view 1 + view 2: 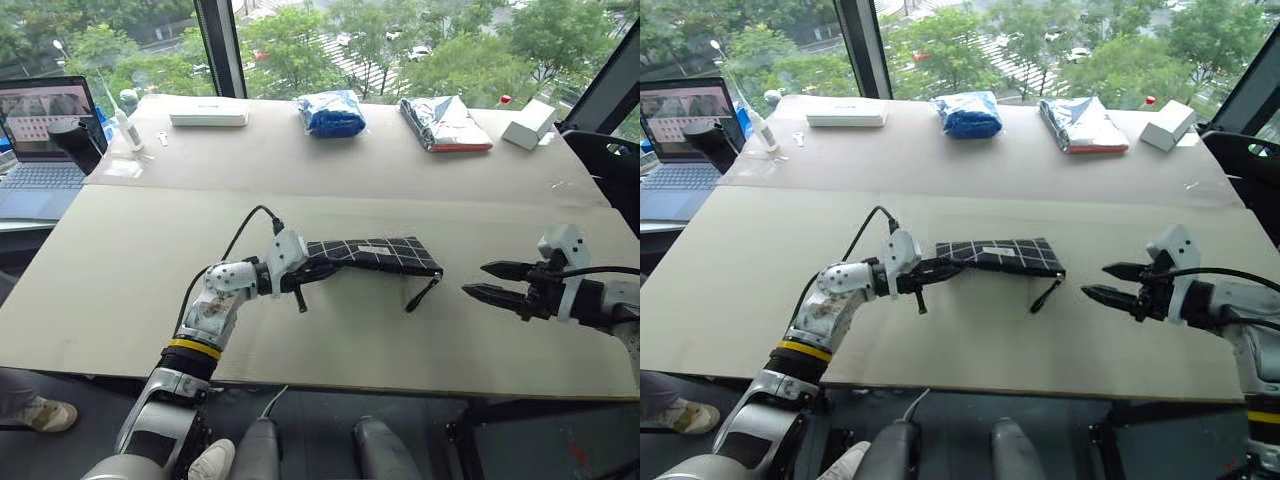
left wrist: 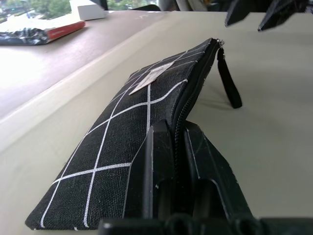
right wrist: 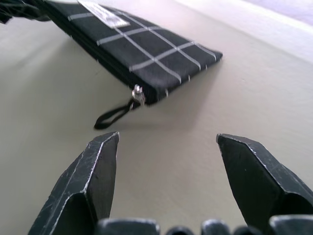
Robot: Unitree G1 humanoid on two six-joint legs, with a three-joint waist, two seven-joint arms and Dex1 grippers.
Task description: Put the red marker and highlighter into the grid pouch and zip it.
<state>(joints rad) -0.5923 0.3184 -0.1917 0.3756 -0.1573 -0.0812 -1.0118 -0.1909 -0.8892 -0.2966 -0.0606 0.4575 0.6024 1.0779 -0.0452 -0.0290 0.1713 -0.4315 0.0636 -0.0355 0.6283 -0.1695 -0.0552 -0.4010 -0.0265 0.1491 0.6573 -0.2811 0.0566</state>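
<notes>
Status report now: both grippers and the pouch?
Left gripper shut on grid pouch edge. Right gripper open, apart from it. Pouch zipped, strap hanging. Nothing between.

Table (image 1: 120, 290) bears blue bag (image 1: 331, 112), white box (image 1: 208, 117).

Left arm (image 1: 215, 305): silver-grey scuffed metal segments, yellow band above a black ring, white wrist housing, black cable looping from it. Left gripper (image 2: 178, 161): two flat, scratched black fingers. Right gripper (image 1: 497, 281): two tapered black fingers on black mount, white wrist block, black cable.
</notes>
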